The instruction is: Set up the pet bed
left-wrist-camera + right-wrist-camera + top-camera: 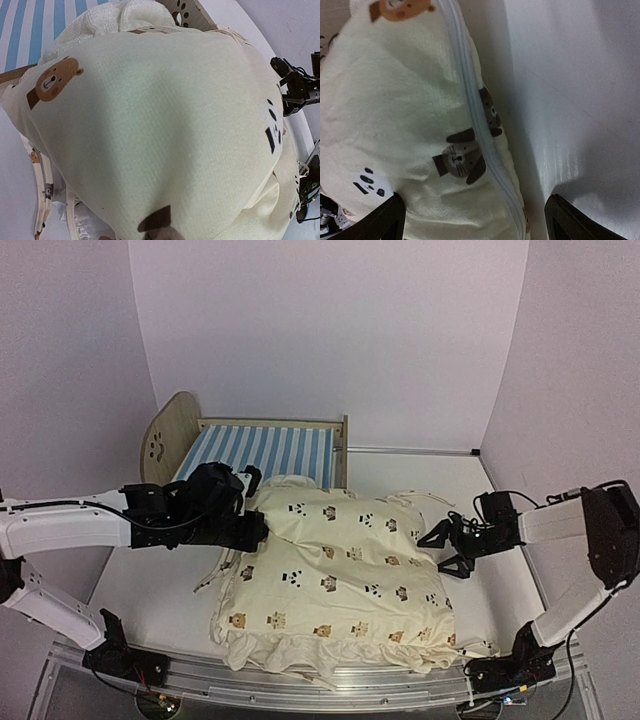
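Observation:
The pet bed [260, 452] stands at the back left, a light-wood frame with a rounded headboard [165, 440] and a blue-and-white striped base. In front of it a cream cushion [340, 580] printed with small animals lies on the table, its far left corner against the bed. My left gripper [256, 530] is shut on the cushion's left edge. In the left wrist view the cushion [160, 125] hides the fingers. My right gripper [445, 545] stands open at the cushion's right edge. Between its wide-apart fingers [385, 220] lie the cushion [410, 125] and its zip seam.
White textured cloth [115, 17] bunches between the cushion and the bed's striped base [30, 30]. Tie strings [425, 498] trail from the cushion's far right corner. White walls close in the table on three sides. The right gripper [295, 92] shows in the left wrist view.

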Tool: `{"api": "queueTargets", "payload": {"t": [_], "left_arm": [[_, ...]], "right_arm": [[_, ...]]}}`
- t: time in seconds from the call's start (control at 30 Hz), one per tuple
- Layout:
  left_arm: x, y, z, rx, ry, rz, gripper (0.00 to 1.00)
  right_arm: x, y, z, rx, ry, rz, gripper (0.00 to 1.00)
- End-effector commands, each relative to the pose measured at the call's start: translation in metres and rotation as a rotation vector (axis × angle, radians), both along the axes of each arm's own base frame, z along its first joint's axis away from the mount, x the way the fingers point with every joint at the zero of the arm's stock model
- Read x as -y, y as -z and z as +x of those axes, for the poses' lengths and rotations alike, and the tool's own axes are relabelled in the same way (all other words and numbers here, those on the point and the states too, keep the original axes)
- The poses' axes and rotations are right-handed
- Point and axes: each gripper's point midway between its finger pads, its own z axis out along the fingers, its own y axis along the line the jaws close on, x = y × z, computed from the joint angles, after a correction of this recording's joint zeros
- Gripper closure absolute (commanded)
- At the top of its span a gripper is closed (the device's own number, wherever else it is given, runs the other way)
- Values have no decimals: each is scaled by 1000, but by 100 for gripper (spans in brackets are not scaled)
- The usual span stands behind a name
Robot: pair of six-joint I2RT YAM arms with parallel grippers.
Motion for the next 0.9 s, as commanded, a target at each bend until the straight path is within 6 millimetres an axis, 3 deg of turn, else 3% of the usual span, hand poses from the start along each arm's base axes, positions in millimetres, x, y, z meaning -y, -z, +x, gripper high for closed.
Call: {"api": "queueTargets", "payload": {"t": [0.0, 0.13, 0.23, 0.37, 0.47, 0.57, 0.63, 0.87], "left_arm": [[-14, 7, 9, 13, -78, 15, 97], [-22, 15, 11, 9, -99, 39, 97], [-28, 20, 15, 6, -114, 51, 97], [-35, 20, 21, 3, -135, 53, 97], [-39, 11, 28, 18, -150, 55, 98], [-42, -10, 35, 57, -165, 62, 99], [-42, -32, 40, 101, -173, 50, 99], [-40, -135, 58, 277, -189, -4, 99]], "right_arm": [[-32, 6, 14, 65, -83, 34, 2], [-46, 18, 16, 50, -112, 72, 2], [-64, 16, 17, 67, -146, 139, 6], [-91, 3, 17, 94, -205, 222, 27], [-106, -11, 21, 120, -233, 249, 56], [-115, -33, 28, 156, -239, 273, 88], [-121, -55, 33, 200, -246, 294, 100], [-145, -159, 44, 406, -295, 304, 100]]}}
